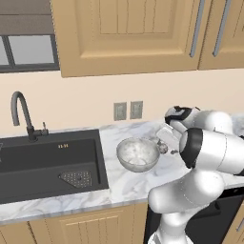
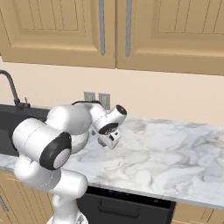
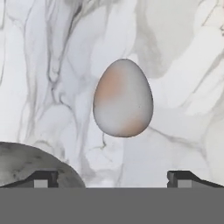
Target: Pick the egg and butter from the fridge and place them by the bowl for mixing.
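Egg (image 3: 123, 98) lay pale grey, pink-blotched, smooth, on marbled counter (image 3: 183, 65), beside bowl (image 3: 30, 168), gripper (image 3: 113, 178) spread wide, empty.

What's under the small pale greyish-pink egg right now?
The pale greyish-pink egg lies on bare white marble counter, beside the grey-white bowl. The contact patch beneath it is hidden by the egg itself.

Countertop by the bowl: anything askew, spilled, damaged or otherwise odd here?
Nothing stands out. The egg lies whole on the marble counter just beside the bowl, with no crack or spill. The gripper is open above the egg. No butter is by the bowl yet.
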{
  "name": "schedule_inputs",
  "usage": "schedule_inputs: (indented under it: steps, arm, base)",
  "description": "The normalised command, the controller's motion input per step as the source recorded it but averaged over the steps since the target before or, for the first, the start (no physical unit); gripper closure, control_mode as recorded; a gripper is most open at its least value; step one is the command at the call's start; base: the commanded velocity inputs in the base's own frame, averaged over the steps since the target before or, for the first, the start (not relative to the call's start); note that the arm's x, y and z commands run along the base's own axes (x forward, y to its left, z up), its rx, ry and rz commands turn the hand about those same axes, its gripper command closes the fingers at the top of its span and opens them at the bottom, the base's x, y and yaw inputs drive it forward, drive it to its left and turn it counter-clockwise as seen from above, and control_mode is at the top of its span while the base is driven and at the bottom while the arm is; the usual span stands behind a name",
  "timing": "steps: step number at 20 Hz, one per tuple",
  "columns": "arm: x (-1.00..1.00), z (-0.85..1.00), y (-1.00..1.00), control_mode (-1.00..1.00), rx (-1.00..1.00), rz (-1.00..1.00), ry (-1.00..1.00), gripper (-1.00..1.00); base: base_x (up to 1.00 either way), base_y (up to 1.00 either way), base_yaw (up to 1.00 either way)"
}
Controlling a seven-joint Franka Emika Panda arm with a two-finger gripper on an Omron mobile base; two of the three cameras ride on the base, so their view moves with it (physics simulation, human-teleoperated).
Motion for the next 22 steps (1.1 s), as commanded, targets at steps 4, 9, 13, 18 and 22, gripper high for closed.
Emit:
schedule_inputs:
  steps: [4, 9, 13, 18, 22]
  arm:
    - [-0.38, 0.42, 0.03, -1.00, 0.00, 0.00, 0.02, -1.00]
    - [-0.46, 0.46, 0.20, -1.00, -0.10, 0.02, 0.00, -1.00]
    - [-0.50, 0.50, 0.31, -1.00, -0.23, 0.13, -0.05, -1.00]
    - [-0.60, 0.43, 0.32, -1.00, -0.24, 0.17, -0.09, -1.00]
    - [-0.50, 0.38, 0.30, -1.00, -0.19, 0.07, -0.01, -1.00]
  base:
    - [0.00, 0.00, 0.00]
    - [0.00, 0.00, 0.00]
    - [0.00, 0.00, 0.00]
    - [0.00, 0.00, 0.00]
    - [0.00, 0.00, 0.00]
